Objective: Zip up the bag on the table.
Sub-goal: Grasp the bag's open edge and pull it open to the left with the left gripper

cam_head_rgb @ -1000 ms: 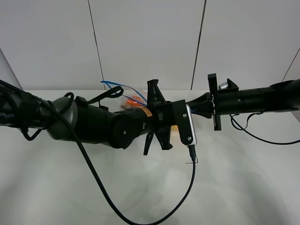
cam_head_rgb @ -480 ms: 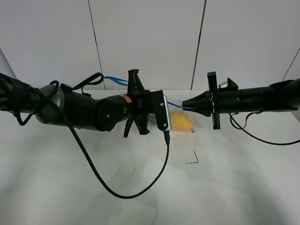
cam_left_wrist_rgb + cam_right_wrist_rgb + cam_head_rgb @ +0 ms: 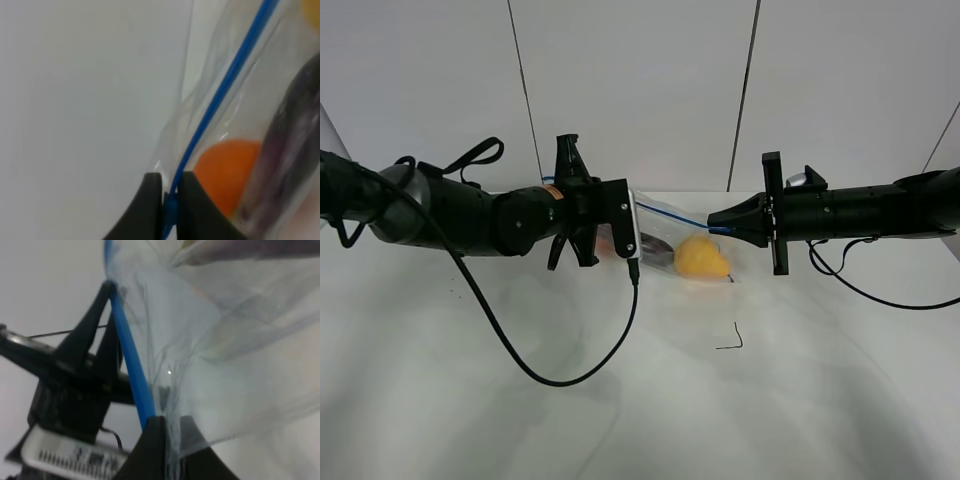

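The clear bag hangs stretched between my two grippers above the white table. A yellow pear, a purple eggplant and an orange show through it. My left gripper is shut on the blue zipper strip near the bag's left end; its fingertips pinch the strip beside the orange. My right gripper is shut on the strip's right end, with crinkled plastic beside it.
The left arm's black cable loops down over the table. A small black wire-like mark lies on the table right of centre. Grey wall panels stand behind. The left arm's wrist camera shows in the right wrist view.
My left gripper has slid left along the blue strip, away from the right gripper, uncovering the pear and the bag. The right gripper has held still.
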